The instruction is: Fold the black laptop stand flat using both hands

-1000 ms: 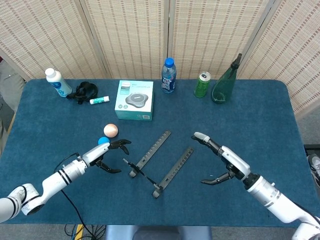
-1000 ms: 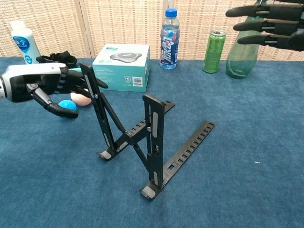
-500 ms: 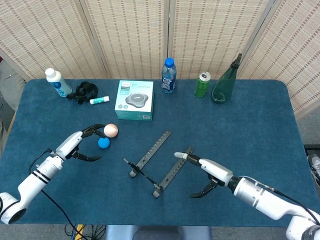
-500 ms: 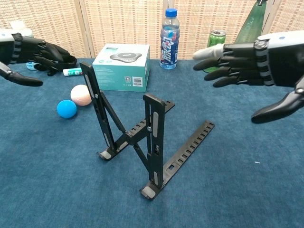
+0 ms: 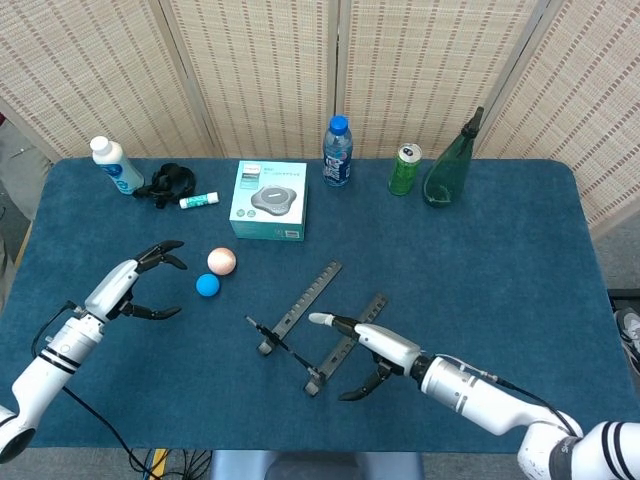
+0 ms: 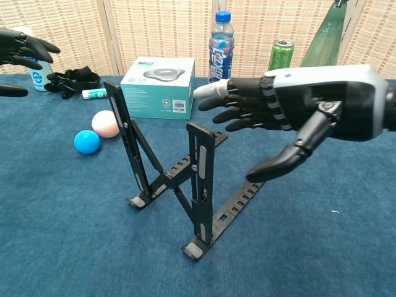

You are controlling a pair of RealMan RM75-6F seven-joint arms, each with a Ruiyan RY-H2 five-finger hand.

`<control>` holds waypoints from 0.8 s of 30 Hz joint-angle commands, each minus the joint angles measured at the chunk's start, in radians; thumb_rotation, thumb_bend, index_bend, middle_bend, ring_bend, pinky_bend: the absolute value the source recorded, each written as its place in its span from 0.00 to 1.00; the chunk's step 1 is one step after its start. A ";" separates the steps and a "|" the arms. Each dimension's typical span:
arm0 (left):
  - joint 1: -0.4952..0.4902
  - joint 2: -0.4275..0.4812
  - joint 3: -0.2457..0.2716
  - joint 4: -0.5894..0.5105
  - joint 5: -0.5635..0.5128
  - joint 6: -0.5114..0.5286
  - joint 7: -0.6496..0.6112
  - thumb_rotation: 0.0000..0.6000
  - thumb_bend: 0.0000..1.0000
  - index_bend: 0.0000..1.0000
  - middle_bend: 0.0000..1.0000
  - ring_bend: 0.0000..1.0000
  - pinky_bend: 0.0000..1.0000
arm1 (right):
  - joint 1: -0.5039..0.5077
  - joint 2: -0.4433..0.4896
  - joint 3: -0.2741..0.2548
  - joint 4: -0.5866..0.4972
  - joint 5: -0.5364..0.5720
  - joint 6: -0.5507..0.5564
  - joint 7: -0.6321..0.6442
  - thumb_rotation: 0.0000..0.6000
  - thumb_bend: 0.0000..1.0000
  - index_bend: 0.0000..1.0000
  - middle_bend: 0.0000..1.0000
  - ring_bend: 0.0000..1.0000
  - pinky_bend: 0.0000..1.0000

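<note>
The black laptop stand point(image 5: 318, 320) point(image 6: 185, 179) stands unfolded mid-table, its two uprights raised and its notched rails flat on the cloth. My right hand point(image 5: 365, 348) point(image 6: 278, 114) hovers open just right of the stand's near upright, fingers spread toward it, not touching. Far off at the left, my left hand point(image 5: 135, 285) point(image 6: 18, 52) is open with nothing in it, well clear of the stand.
A blue ball point(image 5: 207, 285) and a pink ball point(image 5: 221, 261) lie between the left hand and the stand. Behind are a teal box point(image 5: 268, 200), water bottle point(image 5: 337, 152), green can point(image 5: 404, 169), green glass bottle point(image 5: 452, 163), white bottle point(image 5: 116, 165) and black strap point(image 5: 170, 182).
My right hand has swept left and closer, up to the stand's near upright. My left hand has drawn back to the left, away from the stand and balls.
</note>
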 commanded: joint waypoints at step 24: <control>0.031 0.038 -0.027 0.009 0.027 -0.019 0.100 1.00 0.15 0.30 0.10 0.10 0.07 | -0.173 -0.070 0.078 -0.039 0.196 0.266 -0.327 1.00 0.42 0.00 0.01 0.00 0.00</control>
